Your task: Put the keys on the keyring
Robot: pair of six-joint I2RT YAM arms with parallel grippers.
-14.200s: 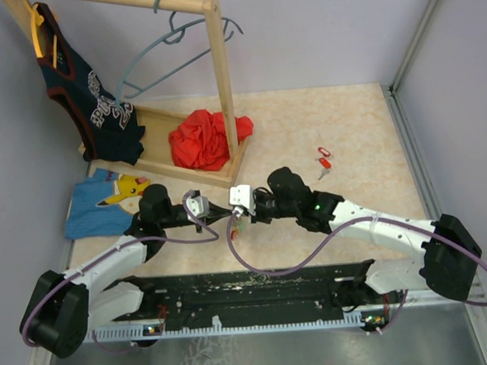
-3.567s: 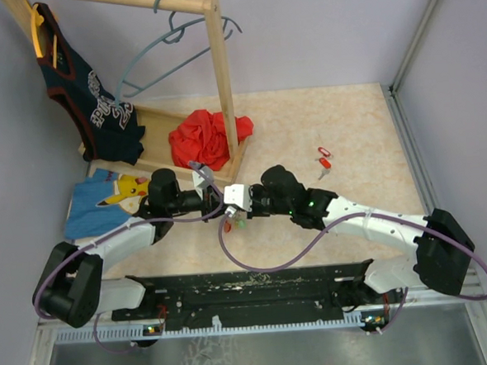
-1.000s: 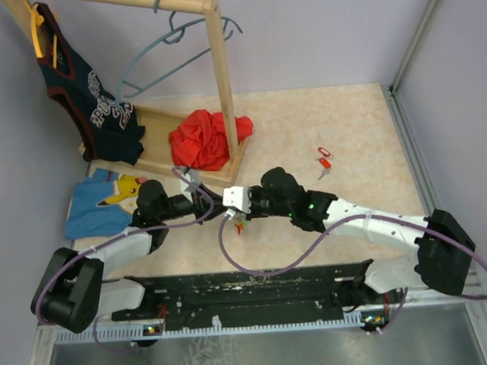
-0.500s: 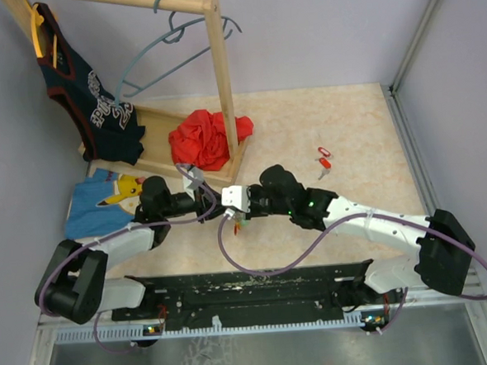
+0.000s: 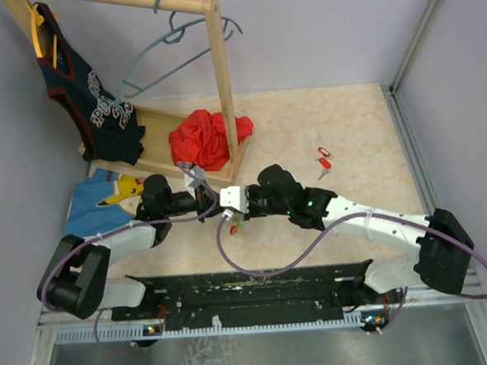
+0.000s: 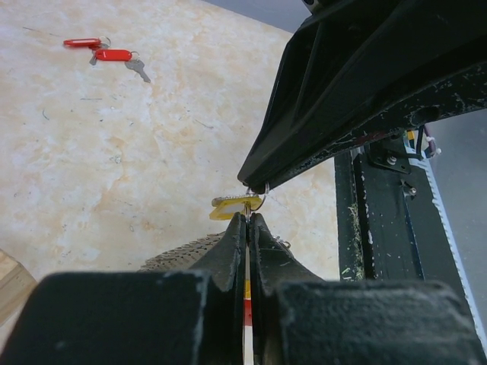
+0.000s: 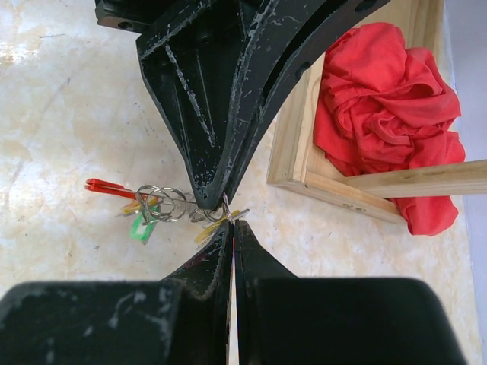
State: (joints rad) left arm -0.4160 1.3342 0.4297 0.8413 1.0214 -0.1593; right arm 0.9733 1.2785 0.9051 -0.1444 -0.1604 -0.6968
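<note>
Left claw (image 6: 247,222): clenched, with only a hairline slit between the fingers. Its tips sit at the yellow key and the ring wire; I cannot tell which of the two it pinches.
Right claw (image 7: 230,228): clenched the same way, tip to tip with the left claw. In the left wrist view it comes in from 1 o'clock.
Yellow key (image 6: 230,205): right where the two claws meet.
Keyring (image 7: 162,203): in the right wrist view, at 9 o'clock of the claw tips, with its wire reaching to them.
Keys (image 7: 141,226): red, orange and green tags bunched at the keyring.
Red keys (image 6: 114,55): two, flat on the table (image 6: 114,160). In the top view they are at 2 o'clock of the claws, well apart from them.
Red cloth (image 7: 388,99): at 1 o'clock in the right wrist view, inside the wooden frame (image 7: 293,148).
</note>
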